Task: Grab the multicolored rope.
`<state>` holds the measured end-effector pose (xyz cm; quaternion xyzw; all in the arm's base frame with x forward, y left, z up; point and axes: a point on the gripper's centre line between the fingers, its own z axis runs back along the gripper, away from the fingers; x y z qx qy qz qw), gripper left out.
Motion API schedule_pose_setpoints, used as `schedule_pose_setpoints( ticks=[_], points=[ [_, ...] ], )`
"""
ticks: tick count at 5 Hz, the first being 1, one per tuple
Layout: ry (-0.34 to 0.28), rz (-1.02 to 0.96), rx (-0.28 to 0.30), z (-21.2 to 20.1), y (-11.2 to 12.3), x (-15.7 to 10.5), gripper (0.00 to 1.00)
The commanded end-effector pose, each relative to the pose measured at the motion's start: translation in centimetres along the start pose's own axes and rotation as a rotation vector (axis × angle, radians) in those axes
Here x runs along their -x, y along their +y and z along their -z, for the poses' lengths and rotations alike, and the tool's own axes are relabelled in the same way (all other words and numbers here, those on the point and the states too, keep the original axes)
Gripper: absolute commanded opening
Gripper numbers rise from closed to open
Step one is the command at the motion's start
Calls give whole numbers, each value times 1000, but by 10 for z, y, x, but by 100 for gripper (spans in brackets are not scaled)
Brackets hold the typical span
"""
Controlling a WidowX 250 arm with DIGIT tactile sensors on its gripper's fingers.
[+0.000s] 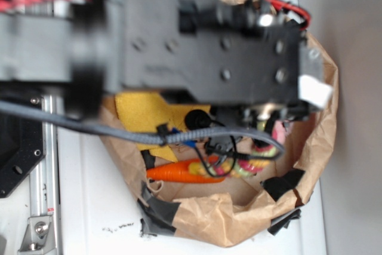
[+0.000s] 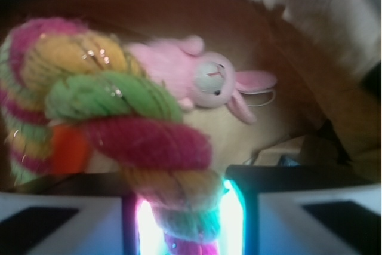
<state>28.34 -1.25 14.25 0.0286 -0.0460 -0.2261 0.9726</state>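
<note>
The multicolored rope [image 2: 137, 135], thick twisted strands of pink, yellow, green and red, curls across the left of the wrist view, and one end runs down between my fingers. My gripper [image 2: 186, 207] is shut on that end, the yellow strand pressed against both jaws at their tips. Light shows on either side of the rope further in. In the exterior view the gripper [image 1: 270, 128] reaches down into the paper bag [image 1: 209, 219]. A bit of the rope [image 1: 258, 162] shows below it, half hidden by cables.
An orange plastic carrot [image 1: 179, 172] lies in the bag left of the rope and shows behind it as an orange patch [image 2: 68, 147]. A pink plush bunny [image 2: 203, 79] lies past the rope. A yellow cloth [image 1: 143, 111] sits at the bag's back left. The bag's walls surround everything.
</note>
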Motion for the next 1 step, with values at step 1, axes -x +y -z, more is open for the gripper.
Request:
schedule_pose_setpoints(
  ticks=[1],
  points=[
    [-2,-36,-27,-56,-5,-4,0]
  ],
)
